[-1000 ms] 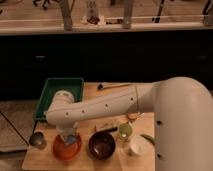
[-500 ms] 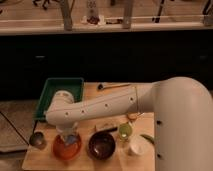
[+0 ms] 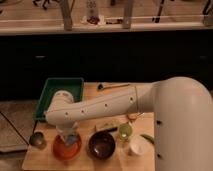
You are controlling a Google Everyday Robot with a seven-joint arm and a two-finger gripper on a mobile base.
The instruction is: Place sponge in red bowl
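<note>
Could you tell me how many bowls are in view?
2: the red bowl, front left under the gripper holding the sponge, and the dark brown bowl right of it; the arm may hide others.

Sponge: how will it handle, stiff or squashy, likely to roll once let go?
The sponge is a small blue block, so probably light and somewhat squashy. Its flat faces should keep it from rolling. The shut hand sits over the red bowl, which is shallow and wide, so the sponge would likely settle inside.

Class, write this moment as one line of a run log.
end effector: over red bowl, shut on sponge | sponge: held over bowl | step: release pending
</note>
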